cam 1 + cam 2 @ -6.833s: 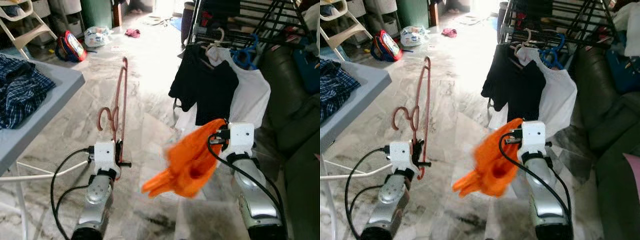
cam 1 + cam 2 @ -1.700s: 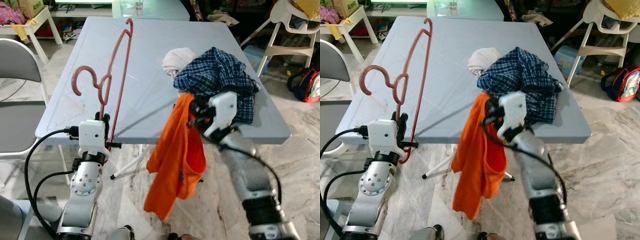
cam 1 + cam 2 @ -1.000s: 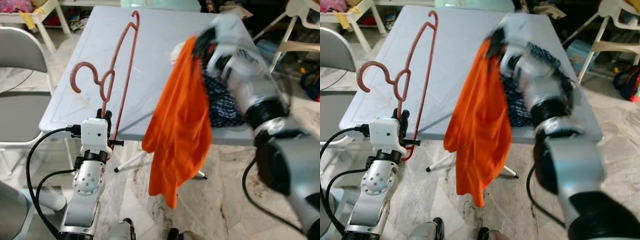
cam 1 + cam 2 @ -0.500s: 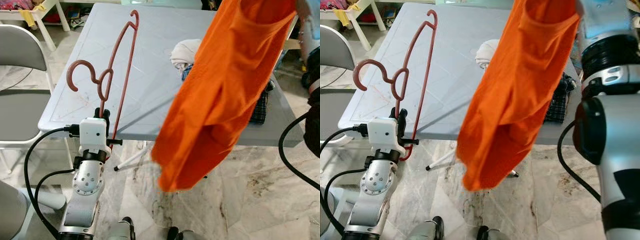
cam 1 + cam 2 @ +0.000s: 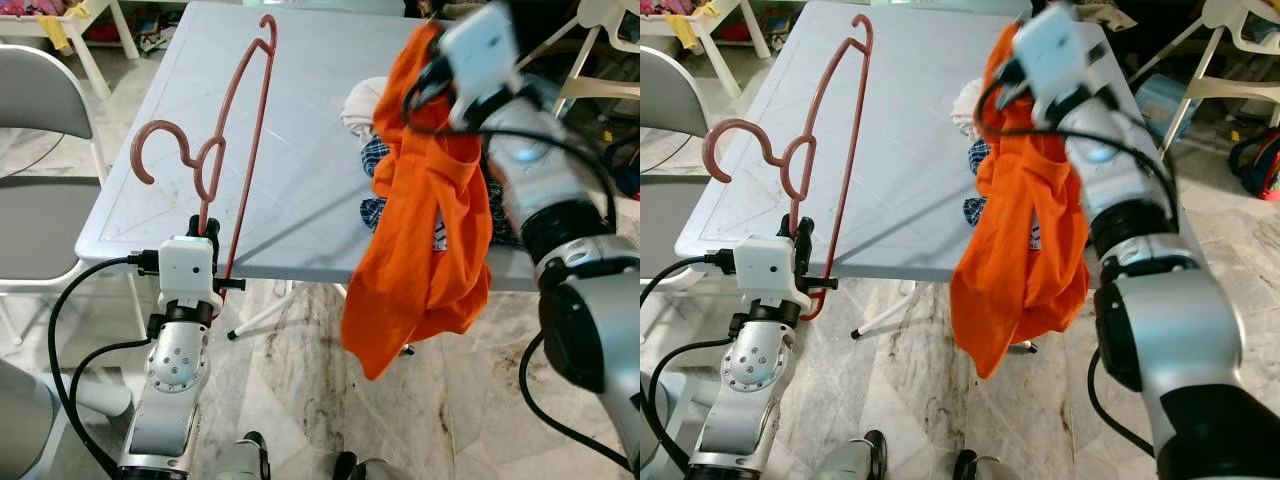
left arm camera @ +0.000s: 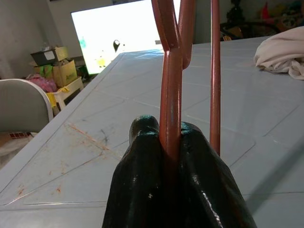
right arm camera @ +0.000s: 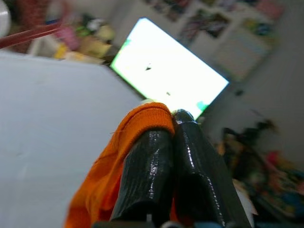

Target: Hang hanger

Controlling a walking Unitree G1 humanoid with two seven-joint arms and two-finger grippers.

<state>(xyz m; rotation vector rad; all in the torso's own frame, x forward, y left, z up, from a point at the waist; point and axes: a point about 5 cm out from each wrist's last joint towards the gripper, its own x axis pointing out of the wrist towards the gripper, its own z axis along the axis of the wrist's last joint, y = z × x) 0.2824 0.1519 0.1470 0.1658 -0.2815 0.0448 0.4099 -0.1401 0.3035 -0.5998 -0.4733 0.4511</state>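
Orange garment (image 5: 430, 230) pinched in right hand (image 7: 173, 124), left hand (image 6: 168, 142) clamping hanger (image 5: 235, 130)

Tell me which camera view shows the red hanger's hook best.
The left eye view: the red hanger shows whole, curled hook included. The right eye view matches it. The left wrist view shows just its bars clamped in the left gripper.

Home: laundry (image 5: 455, 175) on folding table (image 5: 300, 120), high chair (image 5: 1230, 60).

My left gripper (image 5: 798, 232) clamps the reddish hanger (image 5: 826, 130) upright at the grey table (image 5: 890, 150) edge. My right gripper (image 5: 1002, 75), raised over the table, pinches an orange shirt (image 5: 1025, 240) that dangles past the edge.
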